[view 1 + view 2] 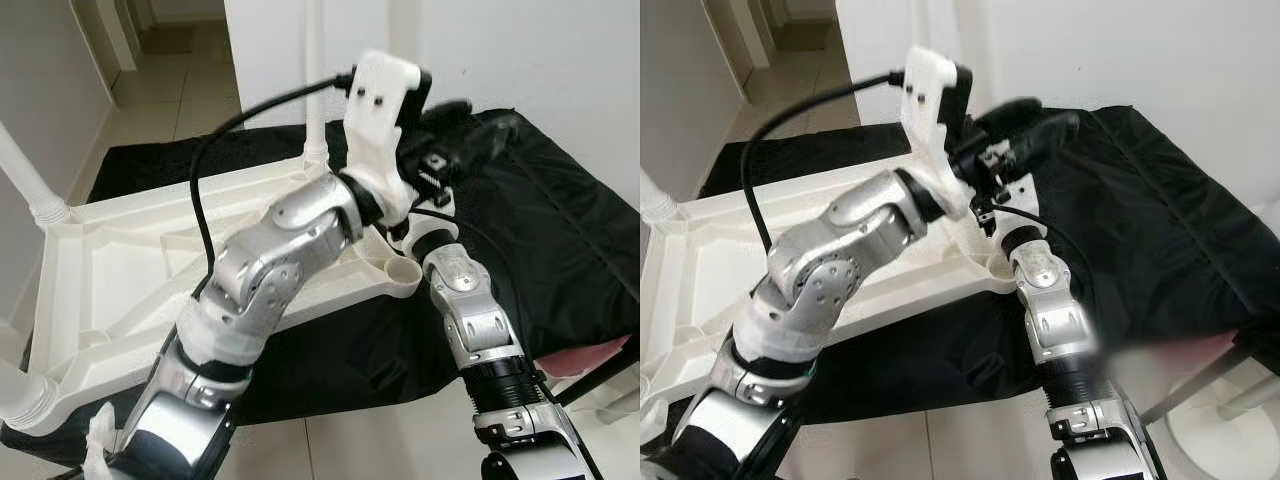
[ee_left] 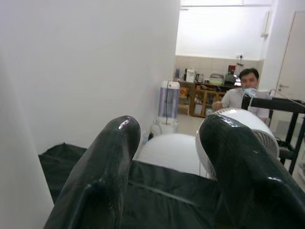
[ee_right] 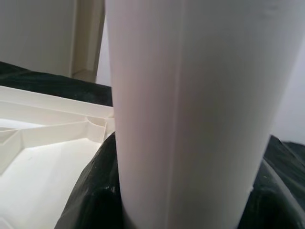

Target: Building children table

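Your right gripper clamps a white table leg above the upturned tabletop. Left gripper hangs parted, empty.

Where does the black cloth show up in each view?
Left eye: black cloth fills the right half, under the white tabletop.
Right eye: cloth right half again.
Left wrist: cloth beyond the left gripper.
Right wrist: cloth behind the white leg.
Shared landmark, except in left wrist: tabletop.

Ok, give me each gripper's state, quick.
Left gripper: open, holding nothing.
Right gripper: shut on the white leg.
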Available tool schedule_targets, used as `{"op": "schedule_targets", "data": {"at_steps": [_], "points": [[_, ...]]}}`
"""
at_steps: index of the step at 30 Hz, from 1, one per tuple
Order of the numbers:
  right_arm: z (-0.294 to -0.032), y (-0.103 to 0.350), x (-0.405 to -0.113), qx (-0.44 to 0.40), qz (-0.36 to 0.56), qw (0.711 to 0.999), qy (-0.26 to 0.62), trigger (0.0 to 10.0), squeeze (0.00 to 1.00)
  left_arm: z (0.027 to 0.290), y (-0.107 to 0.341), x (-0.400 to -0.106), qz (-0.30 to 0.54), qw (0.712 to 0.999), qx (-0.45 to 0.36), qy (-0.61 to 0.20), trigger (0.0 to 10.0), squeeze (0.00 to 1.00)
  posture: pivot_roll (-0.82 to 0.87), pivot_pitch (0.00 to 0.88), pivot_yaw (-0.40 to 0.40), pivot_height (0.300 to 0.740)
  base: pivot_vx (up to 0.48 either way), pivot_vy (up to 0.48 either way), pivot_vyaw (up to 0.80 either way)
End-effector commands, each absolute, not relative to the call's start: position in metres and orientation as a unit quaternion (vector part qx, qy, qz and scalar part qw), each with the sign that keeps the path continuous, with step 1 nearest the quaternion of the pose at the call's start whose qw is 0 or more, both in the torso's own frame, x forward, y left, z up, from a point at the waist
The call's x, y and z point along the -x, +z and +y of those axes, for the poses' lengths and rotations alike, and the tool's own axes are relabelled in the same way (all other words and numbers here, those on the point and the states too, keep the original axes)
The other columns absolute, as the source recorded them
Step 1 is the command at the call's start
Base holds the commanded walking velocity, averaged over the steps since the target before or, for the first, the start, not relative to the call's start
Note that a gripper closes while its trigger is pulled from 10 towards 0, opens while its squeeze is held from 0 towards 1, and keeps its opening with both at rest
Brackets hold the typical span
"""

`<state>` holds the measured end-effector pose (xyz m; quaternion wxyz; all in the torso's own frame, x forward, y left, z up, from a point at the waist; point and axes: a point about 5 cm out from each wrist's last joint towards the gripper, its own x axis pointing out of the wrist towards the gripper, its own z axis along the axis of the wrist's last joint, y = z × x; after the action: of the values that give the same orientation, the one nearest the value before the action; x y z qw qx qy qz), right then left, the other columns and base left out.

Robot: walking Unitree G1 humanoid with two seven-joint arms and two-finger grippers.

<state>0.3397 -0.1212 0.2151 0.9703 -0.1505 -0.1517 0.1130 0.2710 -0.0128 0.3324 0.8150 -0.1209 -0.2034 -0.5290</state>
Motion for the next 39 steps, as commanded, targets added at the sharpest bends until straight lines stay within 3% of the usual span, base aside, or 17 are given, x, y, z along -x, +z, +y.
{"op": "schedule_targets", "data": {"at_steps": [1, 5, 15, 25, 26, 34, 36, 39], "points": [[-0.117, 0.22, -0.336, 0.161, -0.172, 0.963, 0.129, 10.0, 0.0, -0.015, 0.336, -0.26, -0.234, 0.73, 0.077, -0.638, 10.0, 0.0, -0.13, 0.0, 0.055, 0.74, 0.0, 0.0, 0.0], [-0.112, 0.219, -0.328, 0.163, -0.188, 0.957, 0.151, 10.0, 0.0, -0.009, 0.345, -0.269, -0.249, 0.743, 0.079, -0.616, 10.0, 0.0, -0.12, 0.0, 0.056, 0.74, 0.0, 0.0, 0.0], [-0.121, 0.222, -0.334, 0.126, -0.18, 0.968, 0.118, 10.0, 0.0, -0.009, 0.34, -0.262, -0.248, 0.738, 0.087, -0.622, 10.0, 0.0, -0.12, 0.0, 0.061, 0.74, 0.0, 0.0, 0.0], [-0.132, 0.225, -0.341, -0.038, -0.141, 0.987, 0.06, 10.0, 0.0, -0.001, 0.326, -0.259, -0.22, 0.746, 0.118, -0.618, 10.0, 0.0, -0.12, 0.013, 0.076, 0.74, 0.0, 0.0, 0.0], [-0.134, 0.22, -0.337, -0.057, -0.138, 0.987, 0.055, 10.0, 0.0, 0.006, 0.326, -0.265, -0.219, 0.764, 0.138, -0.591, 10.0, 0.0, -0.12, 0.013, 0.069, 0.74, 0.0, 0.0, 0.0], [-0.134, 0.211, -0.327, -0.075, -0.138, 0.986, 0.049, 10.0, 0.0, 0.026, 0.321, -0.281, -0.22, 0.814, 0.163, -0.513, 10.0, 0.0, -0.1, 0.011, 0.056, 0.74, 0.0, 0.0, 0.0], [-0.131, 0.208, -0.322, -0.074, -0.138, 0.986, 0.056, 10.0, 0.0, 0.04, 0.302, -0.296, -0.192, 0.854, 0.162, -0.455, 10.0, 0.0, -0.11, 0.005, 0.052, 0.74, 0.0, 0.0, 0.0], [-0.132, 0.209, -0.32, -0.069, -0.139, 0.987, 0.052, 10.0, 0.0, 0.044, 0.297, -0.299, -0.184, 0.863, 0.16, -0.442, 10.0, 0.0, -0.11, 0.007, 0.05, 0.74, 0.0, 0.0, 0.0]]}}
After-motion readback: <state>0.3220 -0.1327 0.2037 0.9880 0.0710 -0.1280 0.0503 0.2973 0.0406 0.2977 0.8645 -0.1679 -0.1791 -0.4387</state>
